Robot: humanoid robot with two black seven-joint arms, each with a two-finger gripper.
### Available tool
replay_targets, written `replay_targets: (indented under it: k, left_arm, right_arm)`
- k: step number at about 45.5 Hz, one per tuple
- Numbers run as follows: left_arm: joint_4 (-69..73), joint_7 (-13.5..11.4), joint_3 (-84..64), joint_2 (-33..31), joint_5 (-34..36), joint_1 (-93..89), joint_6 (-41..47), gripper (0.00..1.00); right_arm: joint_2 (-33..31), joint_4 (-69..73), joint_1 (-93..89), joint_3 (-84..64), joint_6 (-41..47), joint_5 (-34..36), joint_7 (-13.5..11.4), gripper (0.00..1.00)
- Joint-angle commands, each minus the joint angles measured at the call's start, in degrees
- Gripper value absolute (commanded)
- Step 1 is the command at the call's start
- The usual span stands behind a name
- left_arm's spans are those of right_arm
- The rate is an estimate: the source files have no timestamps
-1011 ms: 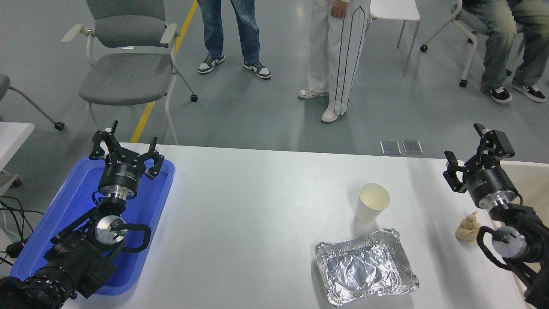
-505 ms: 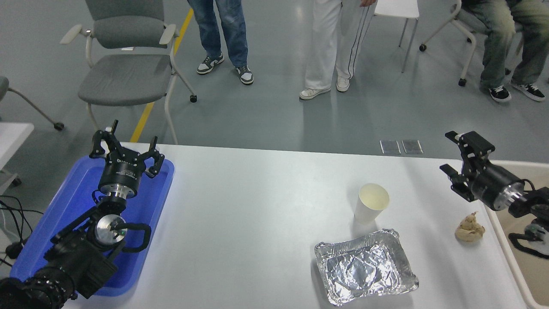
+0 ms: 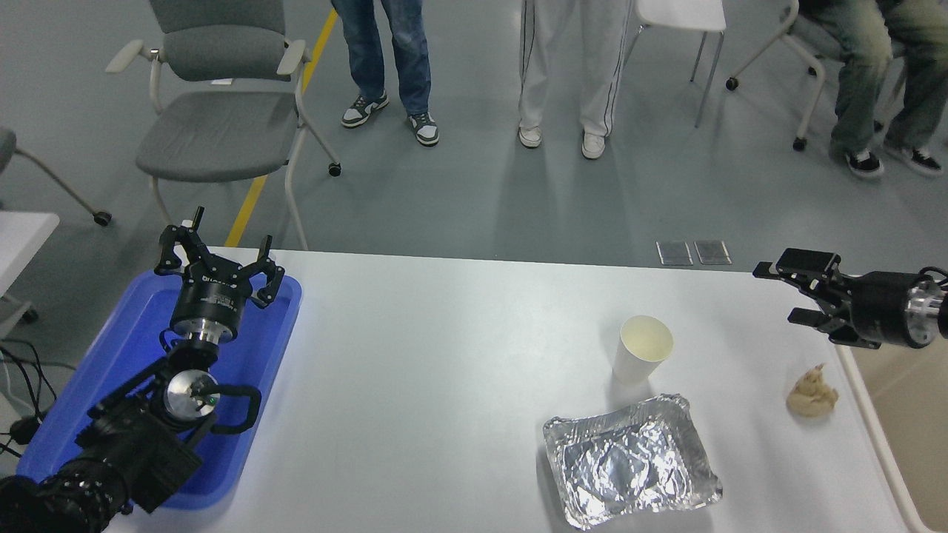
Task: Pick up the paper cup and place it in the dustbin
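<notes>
Head view is showing the right pincer (image 3: pixel 786 294) swinging round from pointing away to slanting about halfway down, released and aimed left across the worktop (image 3: pixel 444 355) toward the paper cup (image 3: pixel 641 349). That cup is standing upright, untouched, just behind the foil tray (image 3: pixel 629 460), well apart from the pincer. The dustbin (image 3: pixel 900 414) is sitting at the right edge. Judging by this, the approach is only beginning. The left pincer (image 3: pixel 216 268) is parked, released, over the blue tray (image 3: pixel 111 355); its print is too small to read.

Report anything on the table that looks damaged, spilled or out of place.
The silver foil tray near the front edge is crumpled and dented. A beige lumpy scrap lies loose near the right edge. The white paper cup stands upright, unspilled.
</notes>
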Motion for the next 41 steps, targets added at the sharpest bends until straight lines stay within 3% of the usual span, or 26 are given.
replay_targets:
  k: [1,8,22,25,30,33,41]
  left_arm:
    - [0.0,0.0,0.0,0.0,0.0,0.0,0.0,1.0]
    - [0.0,-0.1,0.0,0.0,0.0,0.0,0.0,1.0]
    - [0.0,-0.1,0.0,0.0,0.0,0.1,0.0,1.0]
    - [0.0,-0.1,0.0,0.0,0.0,0.1,0.0,1.0]
    - [0.1,-0.1,0.0,0.0,0.0,0.1,0.0,1.0]
    - [0.1,-0.1,0.0,0.0,0.0,0.1,0.0,1.0]
    - [0.1,-0.1,0.0,0.0,0.0,0.1,0.0,1.0]
  right_arm:
    - [6.5,6.8,17.4,-21.0,10.3,-1.3,-0.3,1.0]
    - [13.7,9.7,23.1,-24.6,16.8,-3.7,-0.4,1.0]
    - [23.4,19.7,33.2,-24.1,17.8,-5.4,-1.3,1.0]
    - [25.3,20.2,35.1,-23.5,18.5,-5.5,-3.8,1.0]
    - [27.7,20.8,37.2,-21.2,20.6,-5.3,-10.7,1.0]
    - [29.0,20.9,37.6,-19.0,21.4,-4.8,-13.3,0.99]
    - [30.5,21.0,40.5,-17.1,21.4,-2.6,-14.4,0.97]
